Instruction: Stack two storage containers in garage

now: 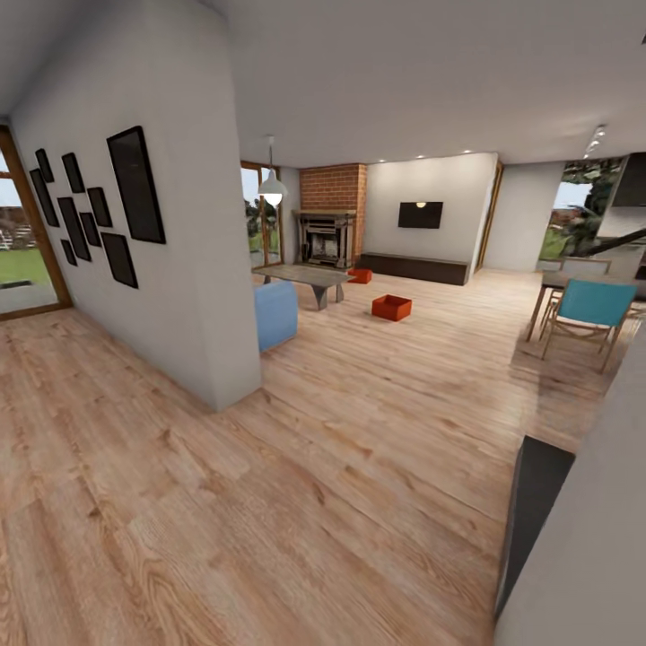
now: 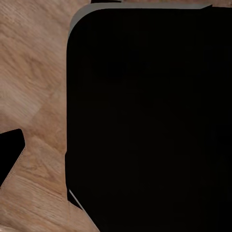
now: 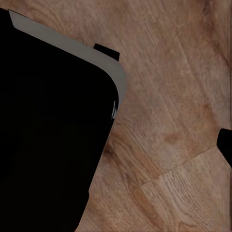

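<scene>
Two orange-red storage containers stand on the light wood-plank floor of the living room, far ahead in the head view. The nearer container (image 1: 391, 307) is out on the open floor right of a low table. The farther container (image 1: 360, 275) sits by the red brick fireplace (image 1: 332, 224). In the left wrist view one dark finger (image 2: 11, 155) of my left gripper shows at the frame's edge over wood planks. One dark finger (image 3: 225, 145) of my right gripper shows likewise at the edge of the right wrist view. Both fingers stand wide of centre with nothing held.
A white partition wall (image 1: 193, 296) with black frames juts in at the left, a blue seat (image 1: 274, 314) and a low table (image 1: 305, 276) behind it. A blue dining chair (image 1: 588, 314) and a dark panel (image 1: 538, 511) stand at the right. Black bodywork (image 2: 150, 121) sits below both wrists.
</scene>
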